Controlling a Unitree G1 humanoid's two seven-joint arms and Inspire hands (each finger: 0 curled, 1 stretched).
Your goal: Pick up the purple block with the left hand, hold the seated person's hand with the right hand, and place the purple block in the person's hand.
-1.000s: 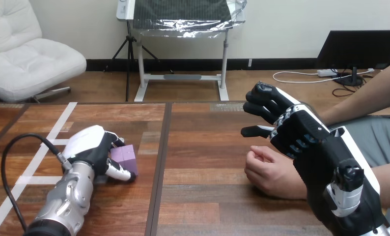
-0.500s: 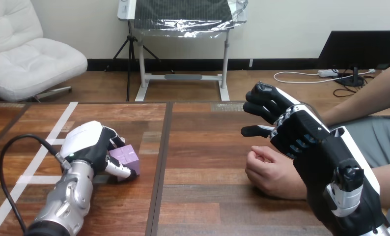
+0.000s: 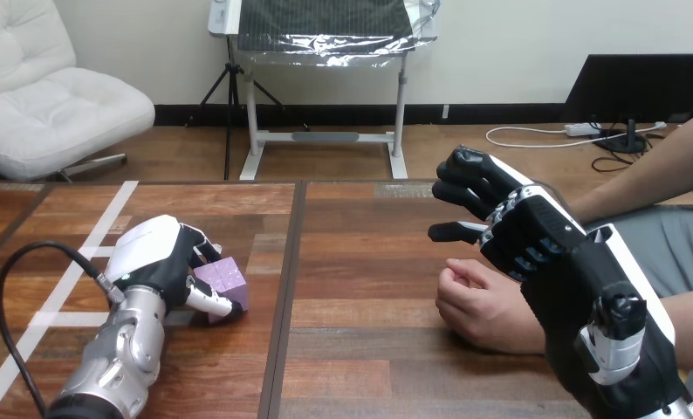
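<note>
The purple block (image 3: 228,281), a small matte cube with crisp edges and faint lines on its faces, sits at the left near part of the counter (image 3: 369,253), slightly tilted; I cannot tell whether it has left the wood. The left hand (image 3: 155,260) is closed round it, its white-shelled back on the block's left side and its fingers at the far side and its thumb across the near face. So the step in hand looks like the pick-up, with the grip made. The next move calls for a clean lift and a carry to the right without the smooth cube slipping. The counter is dark, glossy wood planks crossed by strips of white tape (image 3: 59,292) at the left. At the right the person's hand (image 3: 478,305) rests on the wood in a loose fist, so it would need to open. The right hand (image 3: 513,229) hangs over the wrist, fingers loosely bent and holding nothing.
</note>
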